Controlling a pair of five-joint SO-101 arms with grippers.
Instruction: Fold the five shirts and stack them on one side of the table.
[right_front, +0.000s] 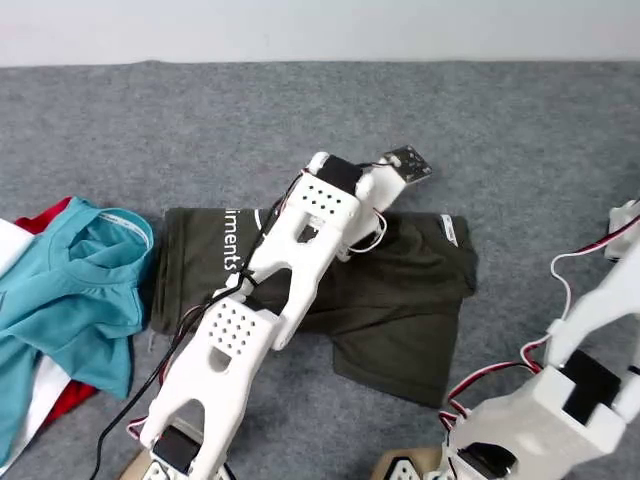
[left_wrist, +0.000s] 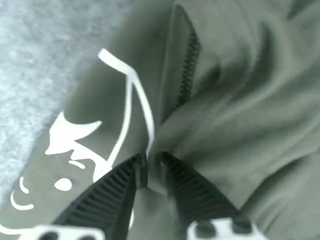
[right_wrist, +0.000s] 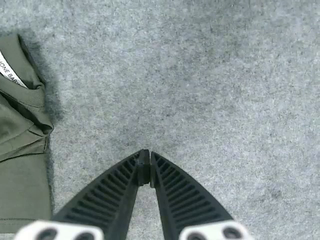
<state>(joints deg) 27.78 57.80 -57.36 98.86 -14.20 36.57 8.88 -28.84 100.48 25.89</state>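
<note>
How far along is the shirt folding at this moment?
Nothing looks folded and stacked yet. In hand: the left gripper is nearly shut and empty, at the dark olive shirt, lying partly folded mid-table; the right gripper is shut over the grey felt tabletop. Left to do: the crumpled teal shirt, red shirt and white shirt heaped at the table's edge.

This looks like a robotics lab or test bench, not a home. The counter (right_front: 540, 130) is covered edge to edge in grey felt-like matting, and a bare pale wall (right_front: 320, 30) runs along the top of the frame. The white plastic left arm (right_front: 250, 330) at lower centre and the right arm (right_front: 570, 400) at lower right trail exposed wires (right_front: 570, 275). A dark green shirt (right_front: 400, 310) at centre and a teal shirt (right_front: 80, 280) at left lie on the matting.
</note>
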